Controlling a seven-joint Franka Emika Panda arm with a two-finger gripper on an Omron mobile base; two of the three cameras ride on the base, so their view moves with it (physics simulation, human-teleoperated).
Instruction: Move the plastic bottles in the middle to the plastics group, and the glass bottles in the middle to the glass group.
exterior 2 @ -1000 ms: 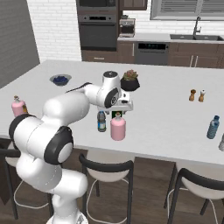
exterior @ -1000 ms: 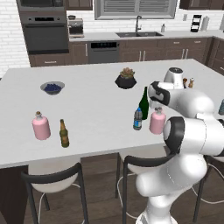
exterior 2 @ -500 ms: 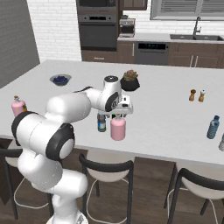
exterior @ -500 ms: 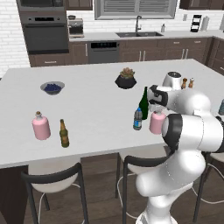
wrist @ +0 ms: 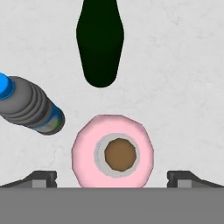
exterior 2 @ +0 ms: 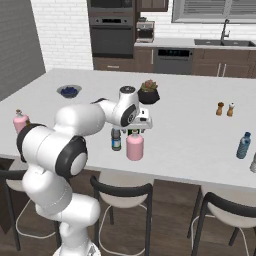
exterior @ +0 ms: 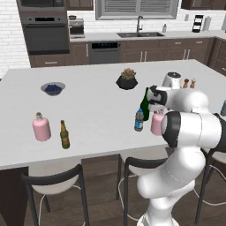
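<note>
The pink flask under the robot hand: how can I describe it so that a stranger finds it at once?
On the long white island counter, look near the front edge, where three bottles cluster below the open gripper. The pink flask stands upright beside a small water bottle and a dark green wine bottle. It alone is squat, round and pink.

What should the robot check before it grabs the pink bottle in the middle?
1. Gripper open: ok, fingertips stand wide apart.
2. Gripper over the pink flask: ok, the stopper sits between the tips in the hand view.
3. Flask upright: ok, it stands on the counter.
4. Room beside it: ok, the water bottle and wine bottle stand apart from the flask.
5. Gripper low enough to close: cannot tell from these views.
6. Glass group ready: ok, another pink flask and a beer bottle stand at the counter's left end.
</note>
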